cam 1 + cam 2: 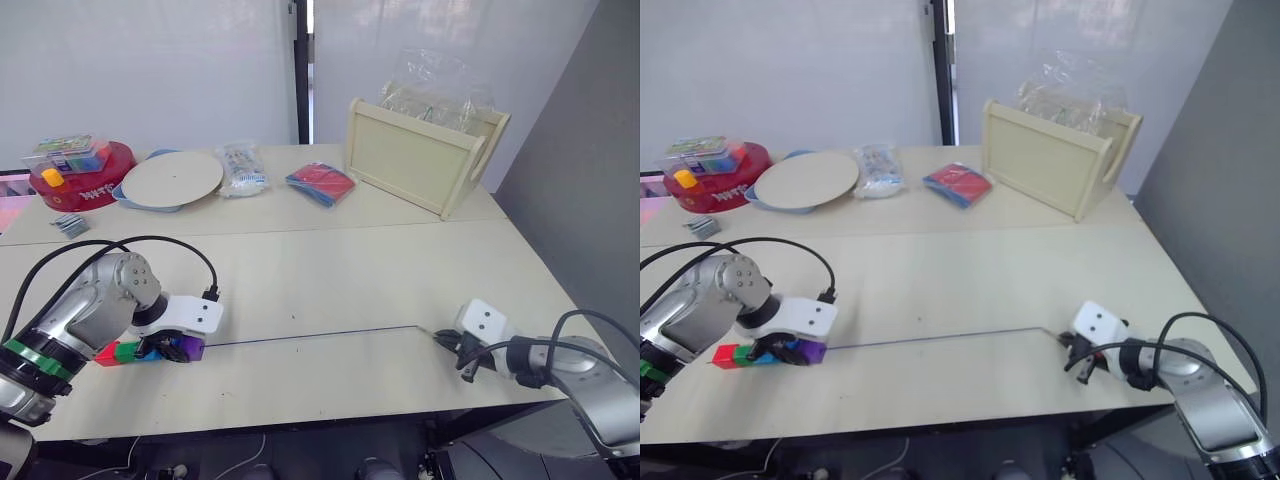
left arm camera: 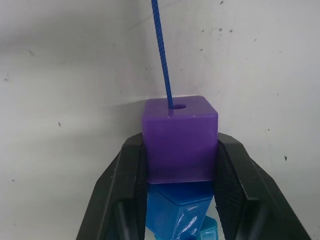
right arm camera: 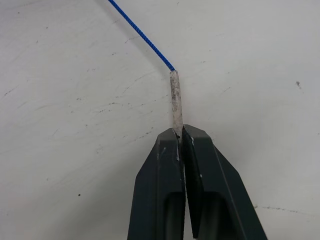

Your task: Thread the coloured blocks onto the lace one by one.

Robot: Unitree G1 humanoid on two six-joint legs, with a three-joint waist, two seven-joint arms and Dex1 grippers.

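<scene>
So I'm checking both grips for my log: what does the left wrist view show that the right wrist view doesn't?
Left wrist view alone: the left gripper shut on the purple block, a blue block behind it, and the lace entering the purple block's hole.

Right wrist view alone: the right gripper pinching the lace's stiff pale tip.

Both: the dark-blue lace running away over the pale table.

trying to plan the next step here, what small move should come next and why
Probably release and stop. The blocks sit in a row on the lace, the purple block at the near end. The left hand clamps it; the right hand pinches the tip, lace taut. Judging by this, threading looks finished.
</scene>
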